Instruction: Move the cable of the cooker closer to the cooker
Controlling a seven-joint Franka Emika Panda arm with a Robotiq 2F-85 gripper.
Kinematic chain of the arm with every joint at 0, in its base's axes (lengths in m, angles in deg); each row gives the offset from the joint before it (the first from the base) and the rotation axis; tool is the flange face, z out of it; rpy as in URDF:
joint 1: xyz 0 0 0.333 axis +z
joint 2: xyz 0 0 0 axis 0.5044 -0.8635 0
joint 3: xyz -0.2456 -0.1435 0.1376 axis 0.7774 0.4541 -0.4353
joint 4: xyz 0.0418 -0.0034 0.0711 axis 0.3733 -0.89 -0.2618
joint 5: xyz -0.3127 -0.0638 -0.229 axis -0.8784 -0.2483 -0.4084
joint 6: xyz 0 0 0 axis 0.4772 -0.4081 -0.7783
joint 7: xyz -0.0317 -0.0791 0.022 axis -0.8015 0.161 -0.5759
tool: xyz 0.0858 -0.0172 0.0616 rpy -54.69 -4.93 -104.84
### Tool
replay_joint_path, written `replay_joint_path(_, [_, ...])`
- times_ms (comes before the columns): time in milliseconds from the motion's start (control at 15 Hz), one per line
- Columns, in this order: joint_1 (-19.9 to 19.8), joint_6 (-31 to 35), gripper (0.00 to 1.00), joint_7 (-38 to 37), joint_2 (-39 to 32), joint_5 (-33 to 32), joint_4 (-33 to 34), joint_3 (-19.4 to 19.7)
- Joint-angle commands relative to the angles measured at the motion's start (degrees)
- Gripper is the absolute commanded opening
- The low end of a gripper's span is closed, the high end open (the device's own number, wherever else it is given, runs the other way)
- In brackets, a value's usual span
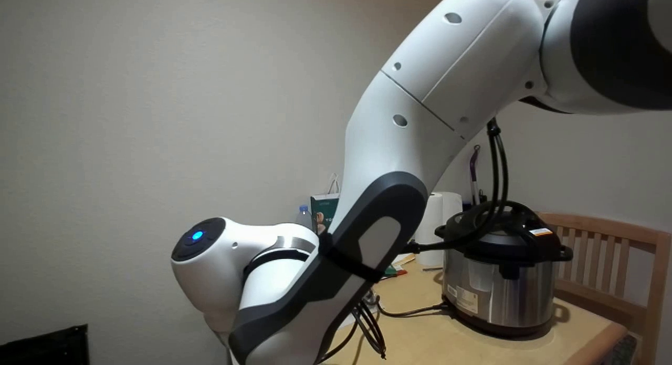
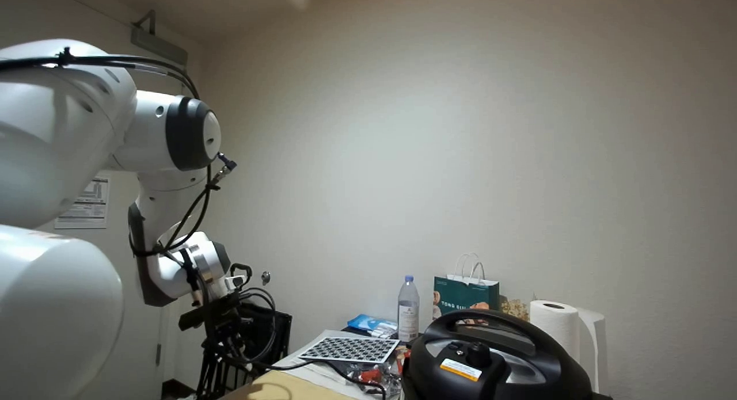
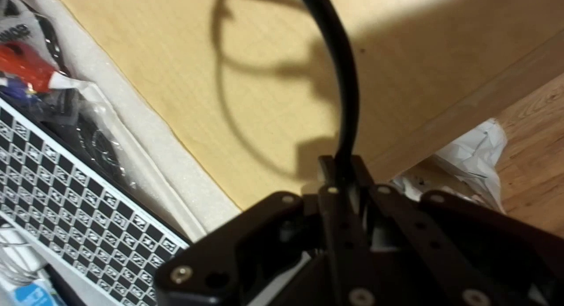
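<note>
The cooker is silver with a black lid and stands on the table; in an exterior view only its black lid shows. The black cable leaves the cooker's base and runs along the table toward the arm. It also shows rising past the table edge in an exterior view. In the wrist view, my gripper is shut on the cable, which arches up from between the fingertips above the table. The gripper is out of frame in an exterior view. The cable's plug end cannot be made out.
A checkered board and bagged items lie beside the bare tabletop. A bottle, green bag and paper-towel roll stand behind the cooker. A wooden chair stands by the table. The table edge lies near the gripper.
</note>
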Motion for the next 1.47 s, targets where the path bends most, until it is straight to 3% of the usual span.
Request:
replay_joint_path(0, [1.1, 0.3, 0.08, -10.2, 3.9, -5.2, -6.1, 4.8])
replay_joint_path(200, [0.8, -1.1, 0.08, -19.4, 6.8, -7.5, -11.2, 7.0])
replay_joint_path(400, [-0.9, -3.7, 0.08, -23.9, 10.0, -7.7, -16.1, 6.0])
replay_joint_path(467, [-2.4, -3.2, 0.15, -21.2, 5.2, -7.8, -9.9, 4.3])
replay_joint_path(867, [-2.9, -4.2, 0.15, -23.2, 7.8, -7.9, -13.3, 3.8])
replay_joint_path(933, [-2.7, -4.5, 0.07, -24.0, 7.9, -8.3, -13.3, 4.3])
replay_joint_path(1000, [-3.0, -5.0, 0.07, -25.7, 8.3, -8.4, -13.8, 4.9])
replay_joint_path(1400, [-10.1, -7.9, 0.08, -38.1, 13.1, -8.2, -20.1, 5.8])
